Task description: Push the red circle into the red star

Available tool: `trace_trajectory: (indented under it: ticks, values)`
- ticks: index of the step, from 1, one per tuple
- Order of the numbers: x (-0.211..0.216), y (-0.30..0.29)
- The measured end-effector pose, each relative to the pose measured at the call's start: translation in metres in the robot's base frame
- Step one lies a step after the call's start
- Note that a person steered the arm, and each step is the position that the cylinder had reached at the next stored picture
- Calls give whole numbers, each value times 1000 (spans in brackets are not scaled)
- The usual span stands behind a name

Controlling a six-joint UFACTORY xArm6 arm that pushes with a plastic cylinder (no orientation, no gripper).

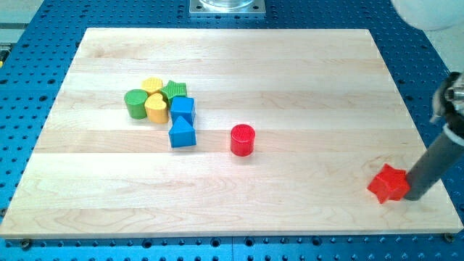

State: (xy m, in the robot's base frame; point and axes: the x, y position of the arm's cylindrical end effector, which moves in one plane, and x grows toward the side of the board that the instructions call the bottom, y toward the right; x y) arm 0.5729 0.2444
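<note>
Camera view: my tip (415, 196), bare rod gripping nothing, sits against the red star (388, 184) at the view's bottom right. Red circle (243, 140) mid-board, well apart, untouched. Next: get round to its left, push right.

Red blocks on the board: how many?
2. The red circle stands alone near the board's middle, at the view's right of the cluster. The red star sits near the view's bottom-right corner, with my tip right beside it. None seem hidden.
</note>
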Motion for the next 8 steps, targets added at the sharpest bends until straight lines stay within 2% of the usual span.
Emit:
trace_trajectory:
  ticks: [1, 2, 3, 5, 6, 7, 8]
  values:
    - [-30, 5]
    - [-94, -54]
    - [-109, -149]
    - [-106, -265]
    - [-67, -240]
    - [-64, -151]
    - [-62, -129]
